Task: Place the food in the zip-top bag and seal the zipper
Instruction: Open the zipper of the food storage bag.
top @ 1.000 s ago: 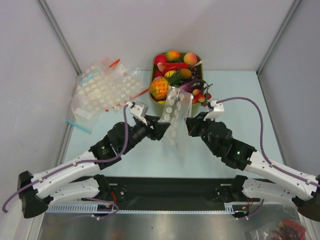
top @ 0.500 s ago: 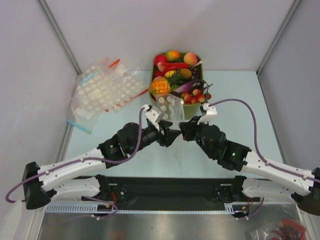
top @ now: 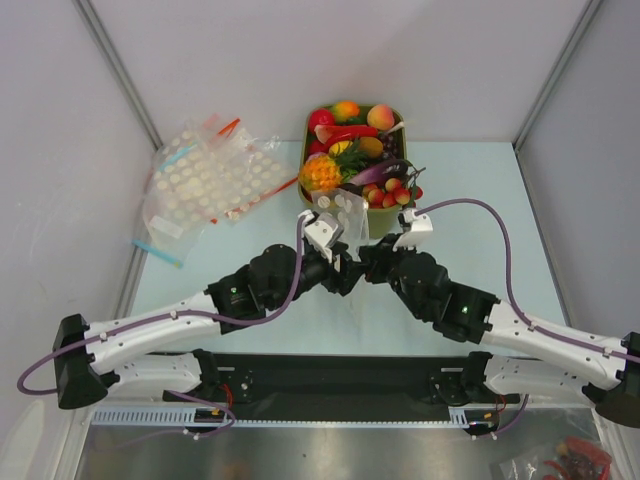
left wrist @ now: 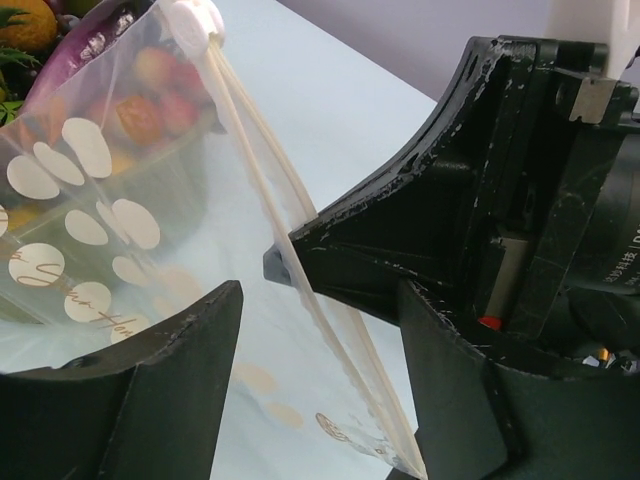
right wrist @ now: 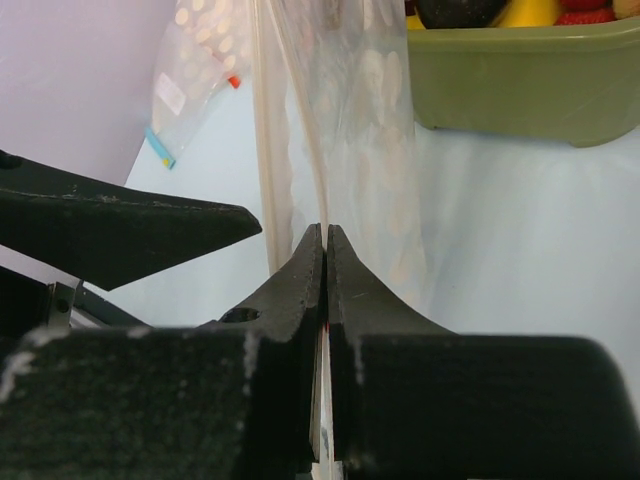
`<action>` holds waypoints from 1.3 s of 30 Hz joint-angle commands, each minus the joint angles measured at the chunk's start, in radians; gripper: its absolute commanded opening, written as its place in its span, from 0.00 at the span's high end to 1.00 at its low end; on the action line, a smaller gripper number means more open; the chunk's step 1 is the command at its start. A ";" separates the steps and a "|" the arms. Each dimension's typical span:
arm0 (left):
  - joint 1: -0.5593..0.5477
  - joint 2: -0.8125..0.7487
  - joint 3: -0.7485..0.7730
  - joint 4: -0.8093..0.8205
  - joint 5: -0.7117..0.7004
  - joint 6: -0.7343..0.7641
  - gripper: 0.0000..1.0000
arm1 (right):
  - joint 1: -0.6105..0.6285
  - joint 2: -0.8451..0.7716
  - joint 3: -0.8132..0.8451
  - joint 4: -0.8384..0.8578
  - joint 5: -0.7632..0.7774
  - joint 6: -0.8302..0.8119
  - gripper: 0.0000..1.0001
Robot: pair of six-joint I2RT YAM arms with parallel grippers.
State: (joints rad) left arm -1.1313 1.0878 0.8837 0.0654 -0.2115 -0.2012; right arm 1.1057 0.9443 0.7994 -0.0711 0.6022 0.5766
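The zip-top bag (top: 340, 212), clear with pale dots, hangs upright between my two grippers in front of the food tray. My right gripper (right wrist: 326, 232) is shut on the bag's mouth edge beside the pale zipper (right wrist: 268, 150). My left gripper (left wrist: 318, 330) is open and straddles the zipper (left wrist: 260, 130) right next to the right gripper's tip. A white slider (left wrist: 192, 18) sits at the strip's far end. The food lies in the tray behind the bag: pineapple (top: 320, 175), red berries (top: 385, 192), a dark purple piece (top: 382, 170). I see no food inside the bag (left wrist: 100, 200).
The green tray (top: 308, 125) stands at the back centre, heaped with toy fruit, and it also shows in the right wrist view (right wrist: 520, 80). A heap of dotted clear bags (top: 205, 180) with red and blue strips lies at the back left. Both arms meet at the table's middle.
My left gripper has moved right along the bag's mouth until it is close against the right gripper. The bag, earlier hanging long between them, is now partly hidden by them.
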 commanded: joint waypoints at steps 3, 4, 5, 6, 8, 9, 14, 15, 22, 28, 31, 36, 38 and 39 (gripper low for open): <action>-0.013 -0.020 0.028 0.002 -0.025 0.017 0.31 | 0.006 -0.059 0.012 0.060 0.110 0.028 1.00; -0.015 -0.034 0.009 0.008 -0.038 0.010 0.31 | 0.006 -0.064 0.008 0.060 0.113 0.028 1.00; -0.013 -0.058 -0.002 0.016 -0.049 0.008 0.33 | 0.006 -0.073 0.004 0.060 0.114 0.023 1.00; -0.015 -0.072 -0.011 0.033 -0.054 0.009 0.34 | 0.006 -0.076 0.003 0.060 0.114 0.023 1.00; -0.013 -0.092 -0.032 0.042 -0.077 0.006 0.35 | 0.006 -0.079 0.001 0.062 0.122 0.025 1.00; -0.013 -0.104 -0.037 0.053 -0.075 0.008 0.36 | 0.006 -0.079 0.001 0.060 0.123 0.025 1.00; -0.015 -0.079 -0.023 0.036 -0.032 0.034 0.43 | 0.006 -0.076 0.001 0.060 0.126 0.029 1.00; -0.015 -0.057 -0.014 0.028 -0.028 0.037 0.44 | 0.006 -0.078 0.001 0.060 0.126 0.031 1.00; -0.022 0.006 0.034 -0.001 -0.017 0.043 0.42 | 0.006 -0.073 0.001 0.091 0.116 0.031 1.00; -0.025 0.020 0.040 -0.006 -0.032 0.046 0.41 | 0.006 -0.056 0.004 0.094 0.088 0.029 1.00; -0.042 0.029 0.053 -0.024 -0.096 0.054 0.41 | 0.006 -0.049 0.006 0.096 0.082 0.029 1.00; -0.064 0.052 0.081 -0.058 -0.228 0.054 0.46 | 0.006 -0.029 0.011 0.097 0.058 0.026 1.00; -0.070 0.054 0.086 -0.096 -0.285 0.049 0.47 | 0.006 -0.018 0.018 0.090 0.048 0.028 1.00; -0.068 0.052 0.089 -0.104 -0.304 0.040 0.47 | 0.008 -0.009 0.021 0.088 0.042 0.029 1.00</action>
State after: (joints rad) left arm -1.1912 1.1412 0.9264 -0.0044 -0.3950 -0.1673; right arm 1.1072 0.9188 0.7986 -0.0235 0.6495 0.5949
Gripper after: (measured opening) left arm 0.533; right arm 0.013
